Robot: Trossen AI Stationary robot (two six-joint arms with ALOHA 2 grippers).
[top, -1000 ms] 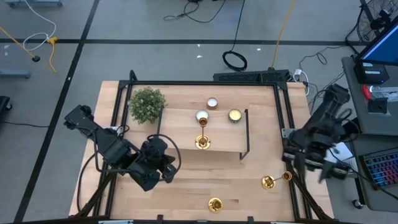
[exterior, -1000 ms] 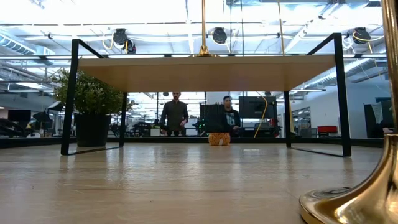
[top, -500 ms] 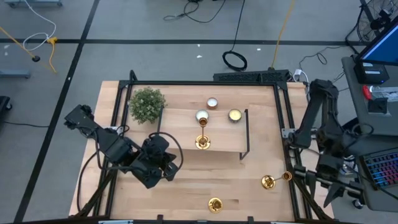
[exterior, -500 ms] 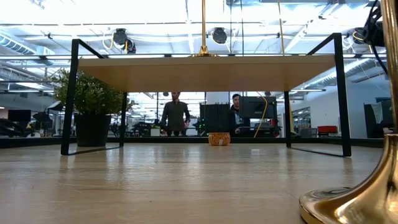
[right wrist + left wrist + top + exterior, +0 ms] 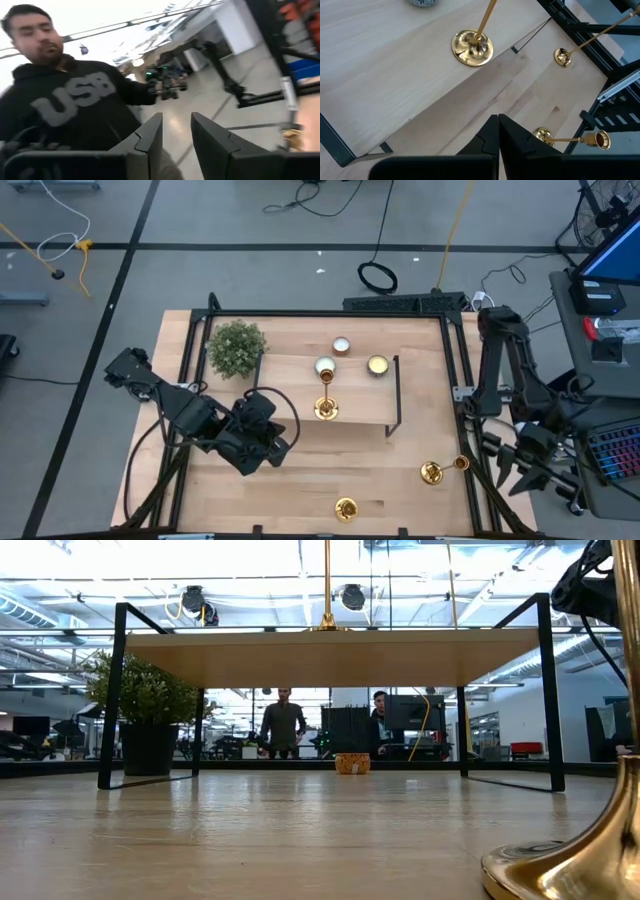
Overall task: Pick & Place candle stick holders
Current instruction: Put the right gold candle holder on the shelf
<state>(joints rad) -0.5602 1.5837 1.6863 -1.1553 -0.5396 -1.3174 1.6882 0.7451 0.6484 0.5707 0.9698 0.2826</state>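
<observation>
Holders: three [image 5: 326,408], [image 5: 431,473], [image 5: 345,508]; tealights [image 5: 325,366]: three.

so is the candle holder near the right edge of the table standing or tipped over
Standing. In the high view the candle holder stands on the table, base and cup side by side only from the camera's slant; the left wrist view shows its stem rising from the base.

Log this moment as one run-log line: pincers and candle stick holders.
left pincer: shut, empty, over table front-left | right pincer: slightly open, empty, off table's right edge | candle stick holders: one on shelf, two on table
</observation>
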